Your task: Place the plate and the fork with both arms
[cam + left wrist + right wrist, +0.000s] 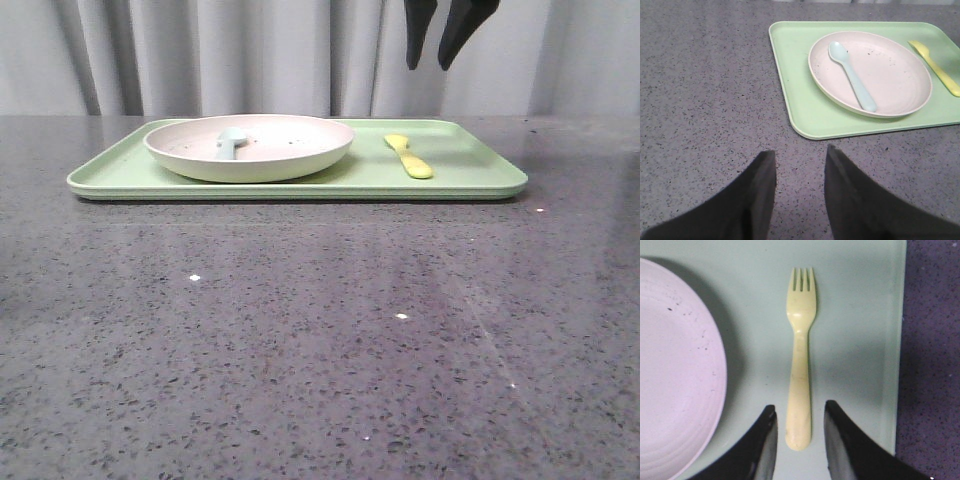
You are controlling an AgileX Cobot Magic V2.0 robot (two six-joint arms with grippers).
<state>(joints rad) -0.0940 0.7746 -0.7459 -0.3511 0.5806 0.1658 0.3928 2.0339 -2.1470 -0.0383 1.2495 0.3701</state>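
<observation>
The cream speckled plate (300, 160) lies on the left half of the light-green tray (470, 165), with a pale blue spoon (230, 143) resting in it. To the plate's right, the yellow fork (410, 157) lies flat on the tray. My right gripper (429, 66) hangs open high above the fork. In the right wrist view the fork (800, 360) has its handle end between the open fingers of the right gripper (799, 407), untouched, and the plate (675, 370) is beside it. My left gripper (800, 152) is open and empty over bare table, short of the tray's near corner, with the plate (895, 75) beyond.
The tray (795, 80) sits toward the back of a dark speckled stone table, with a grey curtain behind it. The spoon (852, 75) lies diagonally across the plate, and the fork (937, 67) is at that view's edge. Bare table surrounds the tray (855, 340).
</observation>
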